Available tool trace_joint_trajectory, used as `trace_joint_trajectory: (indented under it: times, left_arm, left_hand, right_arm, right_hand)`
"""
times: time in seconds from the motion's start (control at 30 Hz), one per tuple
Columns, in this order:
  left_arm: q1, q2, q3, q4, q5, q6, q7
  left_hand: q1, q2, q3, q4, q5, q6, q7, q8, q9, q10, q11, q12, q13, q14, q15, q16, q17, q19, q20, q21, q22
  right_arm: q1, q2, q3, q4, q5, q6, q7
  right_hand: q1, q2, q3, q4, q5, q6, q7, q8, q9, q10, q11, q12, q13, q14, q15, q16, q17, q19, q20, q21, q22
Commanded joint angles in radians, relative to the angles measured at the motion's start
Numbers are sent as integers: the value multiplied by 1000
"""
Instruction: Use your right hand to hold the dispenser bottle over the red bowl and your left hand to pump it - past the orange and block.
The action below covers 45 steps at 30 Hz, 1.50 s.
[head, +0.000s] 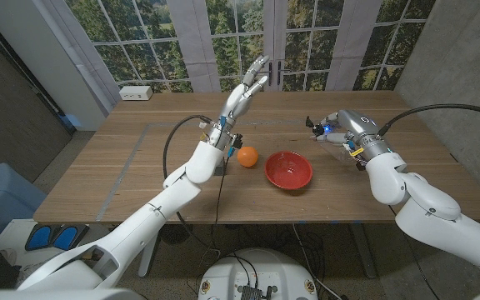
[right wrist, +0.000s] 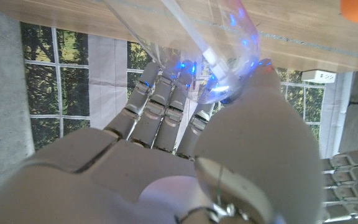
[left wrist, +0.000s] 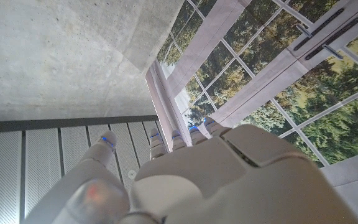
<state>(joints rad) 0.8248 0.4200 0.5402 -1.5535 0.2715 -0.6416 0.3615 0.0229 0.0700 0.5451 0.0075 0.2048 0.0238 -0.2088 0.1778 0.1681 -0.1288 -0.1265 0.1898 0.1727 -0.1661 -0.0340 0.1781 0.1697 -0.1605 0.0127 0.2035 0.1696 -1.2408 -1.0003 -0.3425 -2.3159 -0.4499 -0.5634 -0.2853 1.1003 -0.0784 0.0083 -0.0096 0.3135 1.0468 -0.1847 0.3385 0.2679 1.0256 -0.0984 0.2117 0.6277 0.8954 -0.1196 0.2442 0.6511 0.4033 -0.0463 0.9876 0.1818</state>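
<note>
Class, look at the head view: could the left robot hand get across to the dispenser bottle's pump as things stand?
Probably yes. The left robot hand is raised and empty, above the orange, and nothing stands between it and the dispenser bottle in the right robot hand.

- a wooden table (head: 140,158) spans the middle of the head view.
- a white box (head: 136,92) sits at the table's far edge, upper left of the frame.
- tall windows (head: 223,33) with white bars run along the top, trees showing behind them.
- a grey concrete wall (head: 461,58) stands at the upper right.
- a blue object (head: 57,237) lies on the floor at lower left.
</note>
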Motion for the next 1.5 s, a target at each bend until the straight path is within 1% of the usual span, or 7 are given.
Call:
trace_joint_trajectory:
  times: [0.03,0.17,0.47,0.83,1.13,1.3,1.5]
  left_arm:
    - [60,0,-95,-9,-446,-72,-146]
    - [68,-10,-106,1,-518,-84,-182]
    - [78,-25,-119,1,-454,-81,-172]
    - [100,-24,-145,-10,-464,-65,-171]
    - [103,-10,-153,-19,-511,-14,-186]
    - [112,5,-158,-33,-541,26,-194]
    - [117,14,-162,-33,-575,53,-203]
  left_hand:
    - [-3,-6,-2,-7,-1,9,-5,7,1,8,-3,5,-1,-1,-37,8,2,10,-1,6,4]
    - [-6,-11,-5,-8,-2,14,-5,7,1,15,-1,6,-1,3,-37,9,2,13,-5,5,4]
    - [-7,-14,-8,-8,-2,19,-5,8,1,21,2,7,-1,6,-37,8,2,17,-5,5,4]
    - [-9,-15,-10,-8,-1,23,-6,7,1,22,2,6,0,8,-40,7,2,19,-6,3,4]
    - [-8,-14,-10,-9,-1,23,-7,5,1,22,3,4,0,7,-39,5,2,21,-4,2,4]
    - [-8,-13,-10,-9,0,21,-8,4,1,20,4,3,0,7,-38,4,2,25,-3,2,4]
    - [-6,-9,-9,-9,1,19,-8,2,1,21,5,2,0,15,-37,6,2,48,5,9,4]
  right_arm:
    - [-105,109,165,60,117,78,-115]
    - [-113,115,168,69,119,95,-143]
    - [-99,115,164,74,130,103,-149]
    - [-89,141,164,94,142,159,-196]
    - [-75,237,173,196,212,341,-300]
    - [-69,259,187,226,274,402,-286]
    - [-53,303,180,287,304,506,-322]
  right_hand:
    - [238,235,4,-4,-2,4,7,8,3,112,-102,8,2,8,-116,6,3,3,-141,6,2]
    - [237,236,4,-3,-3,5,7,8,3,111,-102,8,2,7,-115,5,2,3,-142,7,2]
    - [237,235,4,-2,-6,6,8,9,3,112,-102,10,7,10,-116,6,5,4,-142,9,2]
    - [236,236,5,0,-10,1,7,8,4,109,-102,9,9,8,-114,4,6,2,-142,10,1]
    - [238,236,6,0,-10,2,8,11,8,110,-102,10,10,9,-116,3,7,0,-142,10,1]
    - [239,234,5,-1,-11,-1,6,10,9,109,-102,9,9,13,-116,6,10,0,-142,11,1]
    - [242,235,6,-2,-10,-1,6,9,8,109,-101,10,11,16,-116,7,11,0,-141,12,2]
